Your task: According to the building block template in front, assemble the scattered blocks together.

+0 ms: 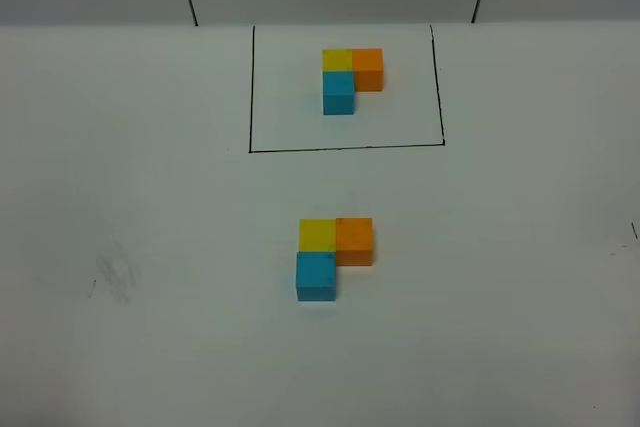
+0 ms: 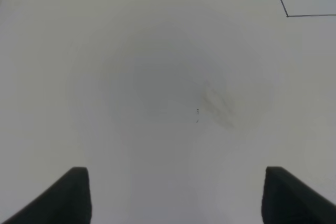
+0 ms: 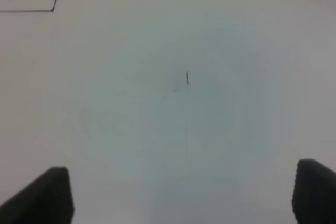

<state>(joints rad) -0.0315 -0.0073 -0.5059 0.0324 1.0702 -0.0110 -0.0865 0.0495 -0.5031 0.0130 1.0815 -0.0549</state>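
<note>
A: Where have the blocks got to?

B: Mid-table, nearer us than the template. Yellow and orange sit side by side, touching, and the blue is tucked against the yellow's near face. Same L as the cluster inside the black frame, as far as I can tell from here.

A: So it looks finished?

B: I'd say so. The colours and the shape match. The orange may sit a hair out of line with the yellow, but I couldn't swear to it.

A: And the grippers?

B: Neither shows from above. The left gripper has its fingers apart over bare table, nothing between them, just a faint smudge ahead. The right gripper is likewise spread wide and empty, with only a small dark mark on the surface in front of it.

A: If one needed nudging, how would those cubes behave?

B: Light, I'd guess, and hard, probably wood or plastic with smooth painted faces. They won't give under a squeeze, but they'd slide easily on that slick top. I'd pinch one across two opposite free faces, square on. The blue is open on both sides; the yellow is boxed in on two, so it's the awkward one. Any off-centre push would likely twist a neighbour out of the L.
</note>
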